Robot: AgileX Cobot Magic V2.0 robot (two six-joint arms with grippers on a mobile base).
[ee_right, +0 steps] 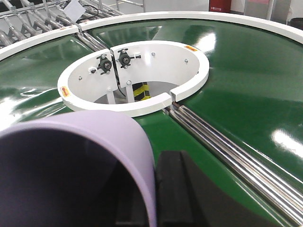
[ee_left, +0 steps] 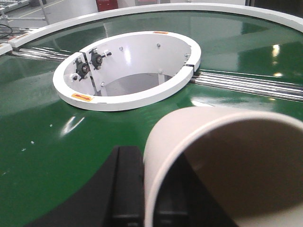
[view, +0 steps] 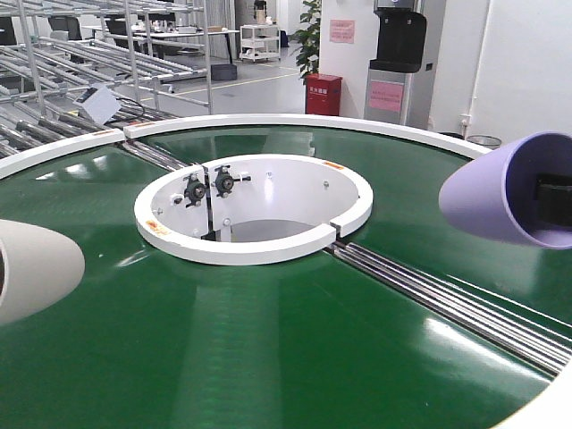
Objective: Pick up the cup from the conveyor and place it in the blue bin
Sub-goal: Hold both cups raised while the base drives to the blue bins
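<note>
Above the conveyor (view: 268, 349), your left tool (ee_left: 147, 198) clamps the cream cup (ee_left: 189, 127) by its rim, your right tool (ee_right: 156, 194) the purple cup (ee_right: 90, 130) likewise, both clear of the belt for carrying; blue bin unseen.

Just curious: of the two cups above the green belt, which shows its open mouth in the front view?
The purple cup, at the right; the cream cup at the left shows mostly its outer wall.

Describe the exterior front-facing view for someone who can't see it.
A purple cup at right and a cream cup at left hang sideways above a glossy green ring conveyor with a white-walled round opening. Shelving racks and a red cabinet stand beyond.
</note>
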